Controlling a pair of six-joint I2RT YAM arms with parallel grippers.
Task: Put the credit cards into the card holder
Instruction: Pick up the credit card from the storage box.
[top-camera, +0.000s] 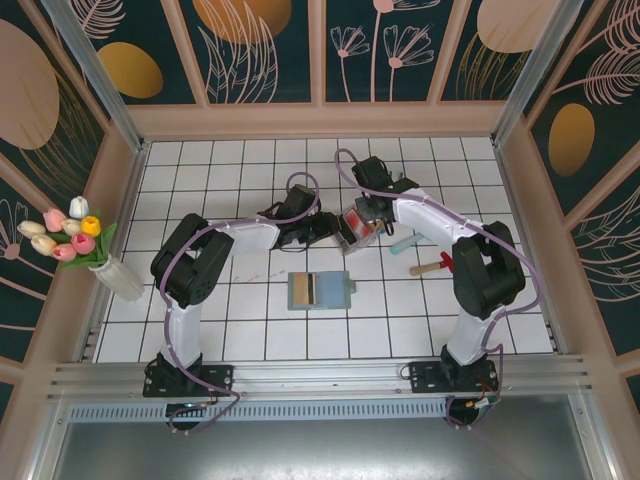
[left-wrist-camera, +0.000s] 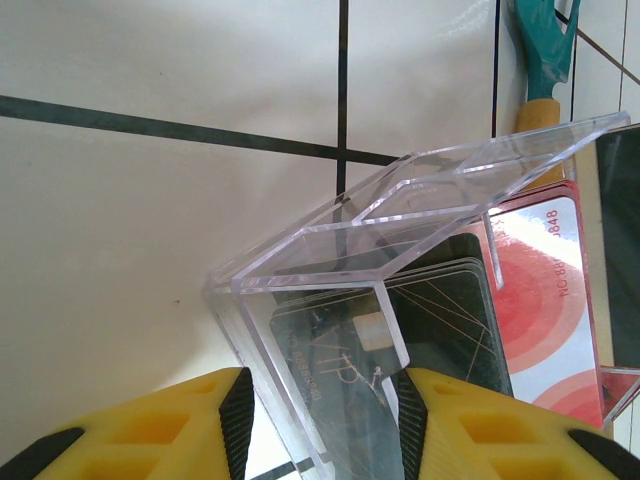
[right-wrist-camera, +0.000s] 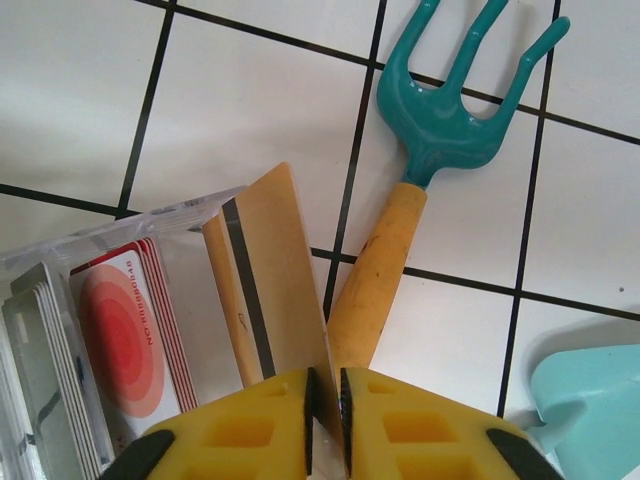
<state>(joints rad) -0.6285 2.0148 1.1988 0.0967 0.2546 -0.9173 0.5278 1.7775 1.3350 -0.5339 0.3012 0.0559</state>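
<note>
**Tan card pinched at the tray**

Right claw (right-wrist-camera: 325, 400) closed on the tan card (right-wrist-camera: 262, 280), which stands on edge at the clear tray (right-wrist-camera: 110, 228), lower left of frame. Left claw (left-wrist-camera: 320, 430) clamps the tray's end. Red card (left-wrist-camera: 540, 300) and black card (left-wrist-camera: 440, 310) sit inside, possibly more behind. Card holder (top-camera: 320, 291) lies mid-frame in the top view, apart from the tray.

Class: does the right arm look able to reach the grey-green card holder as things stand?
Probably yes. The flat grey-green bifold card holder lies open on bare tiles between the arms, nothing over it; the right end effector grips a yellow-tan plastic card.
</note>
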